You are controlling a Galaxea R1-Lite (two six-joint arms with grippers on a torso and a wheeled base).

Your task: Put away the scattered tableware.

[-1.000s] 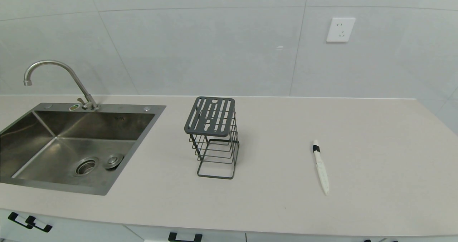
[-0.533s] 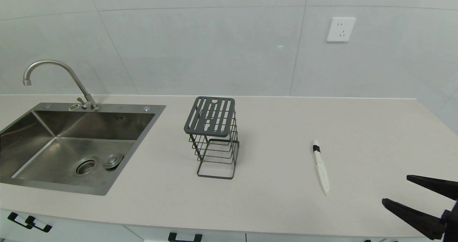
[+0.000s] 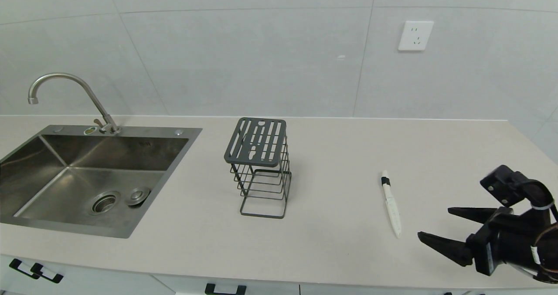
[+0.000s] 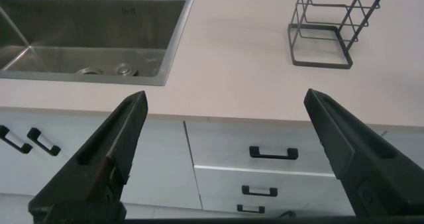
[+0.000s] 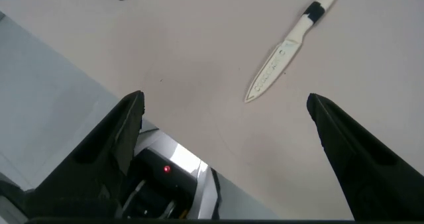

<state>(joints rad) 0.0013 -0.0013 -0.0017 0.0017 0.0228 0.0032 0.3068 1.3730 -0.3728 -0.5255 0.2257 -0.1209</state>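
Note:
A white knife (image 3: 390, 202) with a black band near its handle end lies flat on the beige counter (image 3: 340, 164), right of the middle; the right wrist view shows the knife (image 5: 286, 50) too. A dark wire rack (image 3: 260, 172) with a slotted top stands upright at the counter's centre. My right gripper (image 3: 440, 226) hovers open over the counter's front right, its fingertips pointing toward the knife with a gap between them and the blade. My left gripper (image 4: 225, 101) is open in front of the counter's edge, above counter height, with nothing between its fingers.
A steel sink (image 3: 89, 177) with a curved tap (image 3: 69, 95) fills the counter's left part. Drawer fronts with black handles (image 4: 273, 153) sit under the counter. A wall socket (image 3: 414, 35) is at the back right. The rack base (image 4: 321, 44) stands right of the sink.
My right gripper has come into the head view from the lower right and moved left and down toward the knife. The knife and the rack stayed still.

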